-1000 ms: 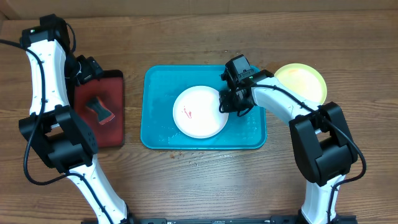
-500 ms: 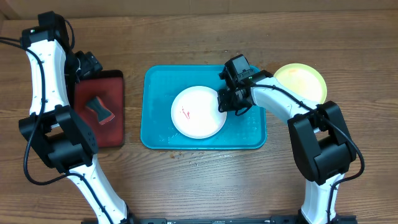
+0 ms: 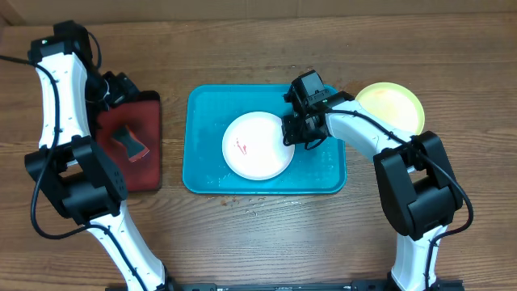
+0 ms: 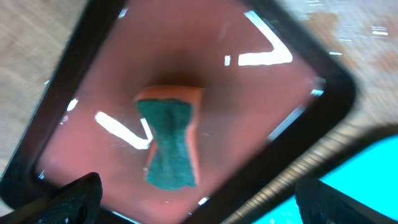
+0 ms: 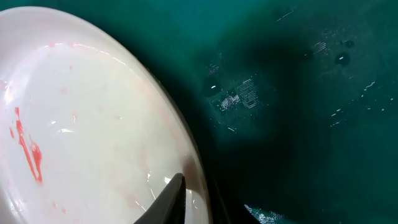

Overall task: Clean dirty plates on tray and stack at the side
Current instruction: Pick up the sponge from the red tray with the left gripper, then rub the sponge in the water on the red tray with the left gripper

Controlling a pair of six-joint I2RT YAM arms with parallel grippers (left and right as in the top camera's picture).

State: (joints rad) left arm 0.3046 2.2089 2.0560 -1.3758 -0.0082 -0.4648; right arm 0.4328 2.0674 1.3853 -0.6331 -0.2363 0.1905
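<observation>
Overhead, I see the white plate (image 3: pixel 257 145) lying on the teal tray (image 3: pixel 210 174), and the yellow-green plate (image 3: pixel 396 105) on the surface just right of it. My right tool (image 3: pixel 292 133) sits at the white plate's right rim. My left tool (image 3: pixel 117 89) hangs over the red tray (image 3: pixel 149 174).

Left wrist: tool wide, above the sponge (image 4: pixel 169 143).

Right wrist: tool narrow, pinching the red-smeared plate's rim.

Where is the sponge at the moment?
Overhead, the green-and-orange sponge lies in the small red, black-rimmed tray on the robot's left, beside the large teal plastic tray.
</observation>
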